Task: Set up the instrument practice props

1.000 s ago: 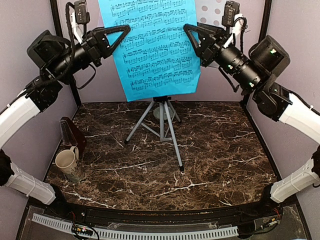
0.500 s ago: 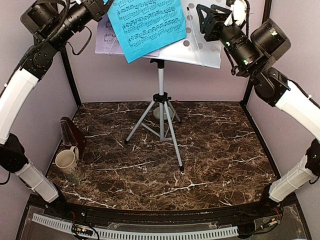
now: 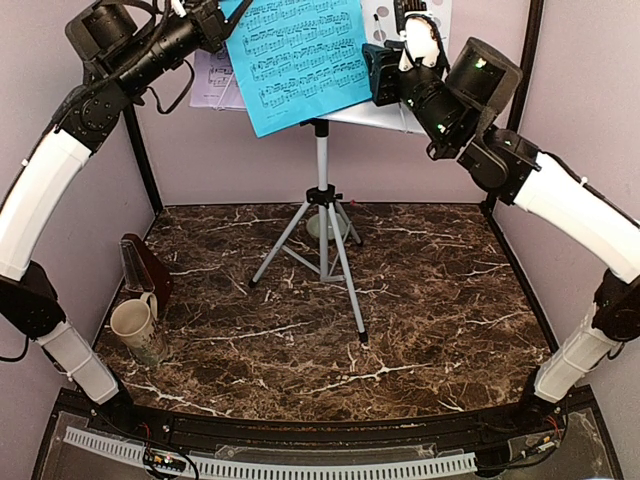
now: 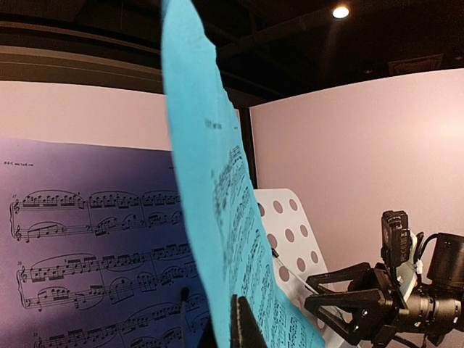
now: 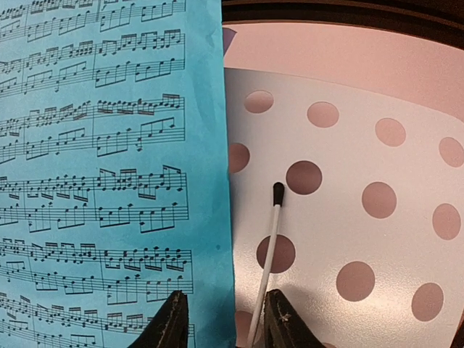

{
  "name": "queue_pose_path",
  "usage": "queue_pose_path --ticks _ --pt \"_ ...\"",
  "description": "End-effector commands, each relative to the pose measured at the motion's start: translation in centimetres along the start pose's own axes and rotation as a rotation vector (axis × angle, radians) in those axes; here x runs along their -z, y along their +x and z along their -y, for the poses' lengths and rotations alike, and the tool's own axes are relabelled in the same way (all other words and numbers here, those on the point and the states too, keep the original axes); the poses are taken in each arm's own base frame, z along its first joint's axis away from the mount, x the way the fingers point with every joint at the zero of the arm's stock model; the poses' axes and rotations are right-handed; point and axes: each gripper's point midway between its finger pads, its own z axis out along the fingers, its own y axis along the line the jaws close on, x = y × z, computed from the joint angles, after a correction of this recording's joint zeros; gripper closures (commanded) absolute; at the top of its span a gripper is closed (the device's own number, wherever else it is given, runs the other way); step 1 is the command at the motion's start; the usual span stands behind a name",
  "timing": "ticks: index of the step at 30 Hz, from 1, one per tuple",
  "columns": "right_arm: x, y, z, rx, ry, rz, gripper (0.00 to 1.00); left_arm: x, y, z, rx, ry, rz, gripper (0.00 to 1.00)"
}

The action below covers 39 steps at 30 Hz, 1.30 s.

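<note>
One bright-blue sheet [image 3: 300, 60] of printed music is pinched at its left edge between the closed fingers of the left gripper [image 3: 218, 18]. It now sits high against the perforated tray [image 5: 341, 203] of the music stand [image 3: 322, 170]; a second ago it was held lower, in front of the stand's pole, hiding the tray. Its right edge runs up through the gap of the right gripper [image 5: 226, 319], whose fingertips [image 5: 172, 322] stand apart on either side of that edge without clamping it; half a second ago this gripper was off to the right, clear of the sheet. Just right of the edge, above the same gap, a thin white rod [image 5: 270, 246] with a black tip lies on the tray. Left of the left fingers, behind the blue sheet, the lilac sheet [image 4: 87, 239] rests on the tray. Far below both grippers, the metronome [image 3: 143, 268] and the cream mug [image 3: 133, 325] stand where they were, close together at the left edge of the table [image 3: 420, 300].
</note>
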Motion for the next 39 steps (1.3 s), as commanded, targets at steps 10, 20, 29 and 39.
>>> queue_pose_path --ticks 10,20,29,39 --pt "-0.9 -0.7 2.7 -0.01 0.124 0.029 0.89 0.7 -2.8 -0.8 -0.067 -0.046 0.065 1.0" --pt "-0.1 -1.5 2.5 -0.041 0.096 0.115 1.0 0.7 -2.8 -1.3 -0.087 -0.077 0.064 1.0" --pt "1.6 -2.7 1.2 -0.036 -0.001 0.237 1.0 -0.3 -2.5 -1.0 -0.123 -0.046 0.081 1.0" --pt "2.0 -2.3 -0.9 0.043 -0.103 0.269 1.0 -2.1 -1.3 2.6 -0.254 0.192 0.115 1.0"
